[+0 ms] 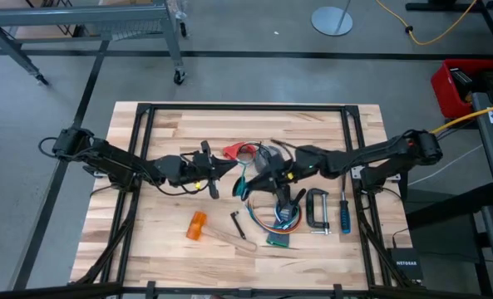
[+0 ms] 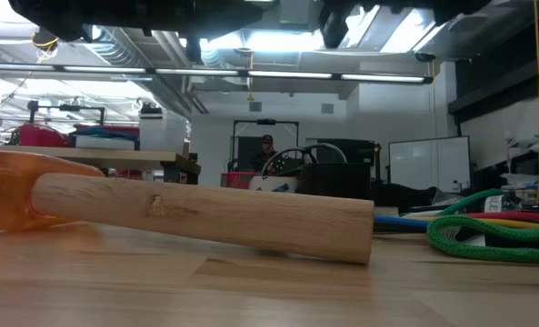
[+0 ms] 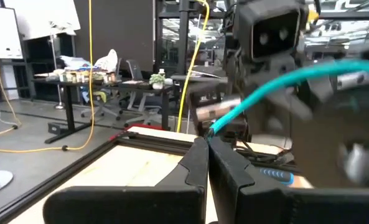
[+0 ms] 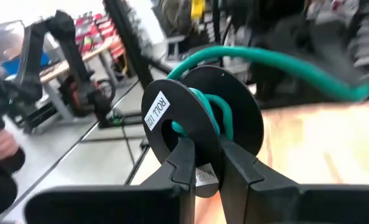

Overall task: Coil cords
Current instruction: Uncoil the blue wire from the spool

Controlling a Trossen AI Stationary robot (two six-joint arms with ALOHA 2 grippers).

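Teal cord (image 4: 277,62) is what we are working: it winds around the hub of a black spool (image 4: 200,121) and runs off slack toward our other arm. In the high view the spool sits near the table's middle, lifted between the two grippers, with the other loose cords (image 1: 271,218) lying tangled just beneath, near a C-clamp (image 1: 317,210) and a blue-handled screwdriver (image 1: 343,214).

We judge the step in hand to be winding, with a few turns already on the hub and a long run not yet wound. The next move calls for turning the spool or carrying the free end round it while drawing the line tight, so the loops seat between the flanges instead of slipping off.

Our right gripper (image 4: 203,163) is closed down on the spool's near flange, its fingers (image 4: 183,160) parted only by the flange's thickness. Our left gripper (image 3: 208,163) is fully closed, pinching the teal cord at its fingertips (image 3: 196,158), and the cord leaves them toward the right arm.

On the wooden table (image 1: 163,124) an orange piece (image 1: 196,226) and a red piece (image 1: 234,151) lie apart from this work.
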